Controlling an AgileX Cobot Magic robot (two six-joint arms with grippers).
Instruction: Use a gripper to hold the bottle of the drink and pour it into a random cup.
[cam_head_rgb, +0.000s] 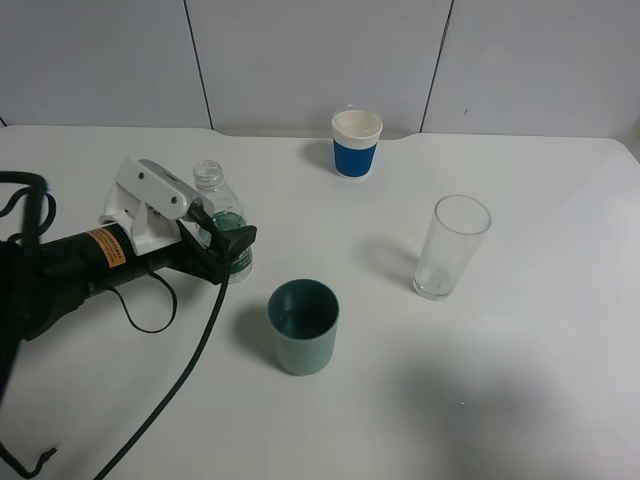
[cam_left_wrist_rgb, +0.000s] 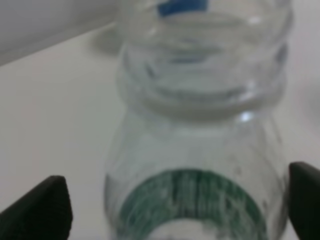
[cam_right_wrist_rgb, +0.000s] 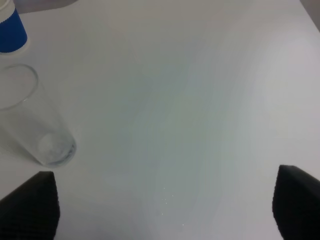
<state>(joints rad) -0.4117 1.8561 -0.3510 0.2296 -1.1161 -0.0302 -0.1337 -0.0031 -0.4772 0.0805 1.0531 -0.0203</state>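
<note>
The bottle of the drink (cam_head_rgb: 211, 180), clear with a dark green label and no cap, stands upright on the left of the white table (cam_head_rgb: 520, 380). My left gripper (cam_head_rgb: 225, 232) straddles its body, fingers open on either side. In the left wrist view the bottle (cam_left_wrist_rgb: 195, 150) fills the frame, with a gap beside one black fingertip (cam_left_wrist_rgb: 40, 212). The grey-green cup (cam_head_rgb: 303, 326) stands upright and looks empty, a short way right of the bottle and nearer the front. My right gripper (cam_right_wrist_rgb: 165, 210) hangs open over bare table, holding nothing; it is out of the exterior high view.
A blue-and-white paper cup (cam_head_rgb: 356, 143) stands at the back centre. A tall clear glass (cam_head_rgb: 452, 246) stands right of centre, seen too in the right wrist view as the glass (cam_right_wrist_rgb: 35, 125). A black cable (cam_head_rgb: 175, 380) trails across the front left.
</note>
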